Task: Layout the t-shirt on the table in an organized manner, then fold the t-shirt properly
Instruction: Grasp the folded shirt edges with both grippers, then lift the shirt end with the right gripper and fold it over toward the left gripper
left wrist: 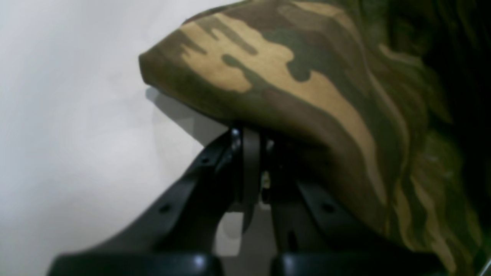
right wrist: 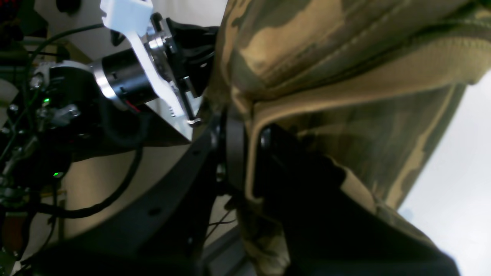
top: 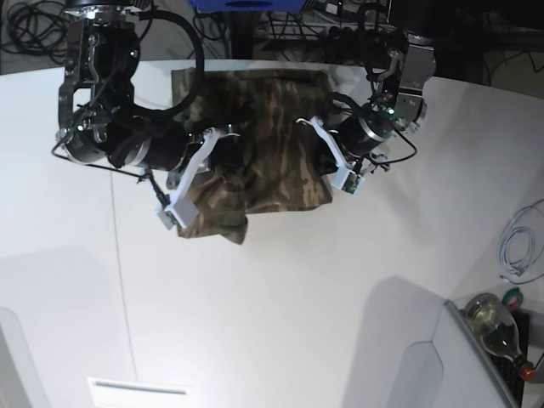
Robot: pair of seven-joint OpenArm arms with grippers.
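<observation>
The camouflage t-shirt (top: 272, 170) lies partly bunched on the far middle of the white table (top: 255, 323), its left part lifted by my right gripper. My left gripper (top: 319, 144) is on the shirt's right side. In the left wrist view it (left wrist: 251, 134) is shut on a folded edge of the shirt (left wrist: 291, 76), which drapes over the fingertips. My right gripper (top: 219, 157) is on the shirt's left side. In the right wrist view it (right wrist: 245, 130) is shut on the tan ribbed collar (right wrist: 345, 92) of the shirt.
A thin dark seam (top: 123, 280) runs down the table's left part. A bottle (top: 497, 327) and a coiled cable (top: 518, 246) lie at the right edge, with a grey panel (top: 425, 374) at the near right. Cables crowd the far edge. The left arm's wrist (right wrist: 122, 80) is close to my right gripper.
</observation>
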